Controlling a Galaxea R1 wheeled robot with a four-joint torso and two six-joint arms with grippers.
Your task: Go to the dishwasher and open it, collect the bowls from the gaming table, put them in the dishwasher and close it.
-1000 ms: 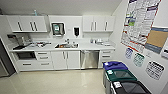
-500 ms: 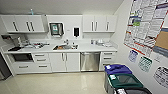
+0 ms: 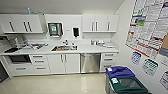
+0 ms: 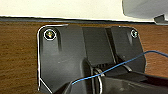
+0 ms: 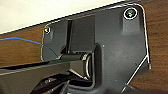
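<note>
Closing on the kitchenette since 1 second ago, the robot faces the shut dishwasher (image 3: 90, 62); claw state cannot be told.

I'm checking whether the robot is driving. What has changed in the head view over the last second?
The whole kitchen view has shifted slightly and the bins sit lower right, so the camera moved, not the things. The dishwasher is shut as before, under the counter.

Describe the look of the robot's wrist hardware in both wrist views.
Each wrist carries a wide dark plate with rounded corners, a pale edge line and round shiny fittings near its corners. A jointed dark bar runs beside it, and a thin blue cable crosses in front.
</note>
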